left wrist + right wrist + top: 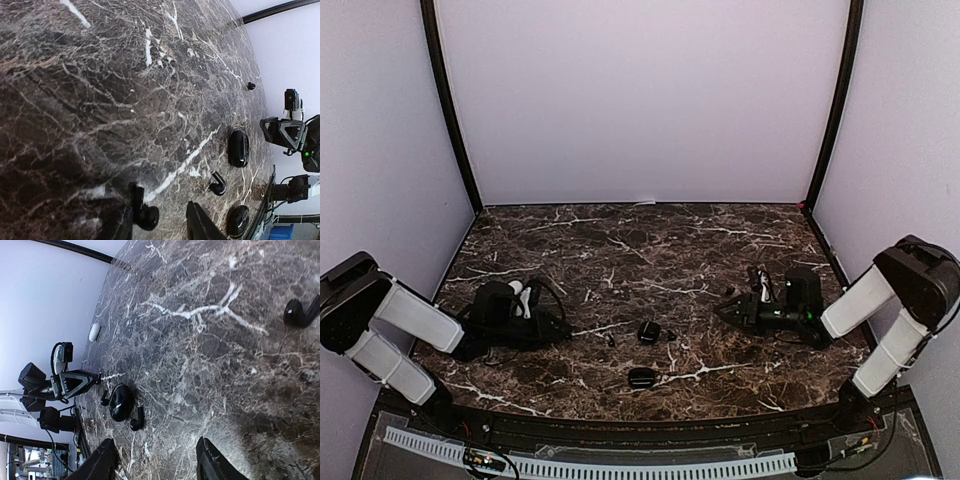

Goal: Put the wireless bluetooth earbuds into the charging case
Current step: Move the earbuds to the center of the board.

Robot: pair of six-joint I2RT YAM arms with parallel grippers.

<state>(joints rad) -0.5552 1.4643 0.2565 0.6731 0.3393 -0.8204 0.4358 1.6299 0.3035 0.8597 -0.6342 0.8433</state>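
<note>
L jaws: apart by a modest gap, nothing clamped. They sit low over the bench (620, 250) and point toward the R side.
R jaws: apart, wider gap, empty. Low over the bench, pointing toward the L side, facing the L jaws across the middle.
Near bud (145, 216): black w/ a short stem, lying on the bench just beside one L finger (117, 225) at the edge of the gap. Not pinched between the two.
Second bud (217, 184): black, on the bench just L of the mid case, apart from both jaws.
Far bud (297, 312): black, alone on the bench, just ahead of the R jaws toward the back, well apart from the cases.
White bud (94, 332): small white oval at the far L of the bench, behind the L arm. Can't tell more.
Mid case (649, 331): glossy black, center of the bench between the two arms, w/ the second bud on its L side.
Front case (641, 377): glossy black, nearer the front edge, just below the mid case in the top view.
Buds in case: none visible inside either. Both lids look shut.
</note>
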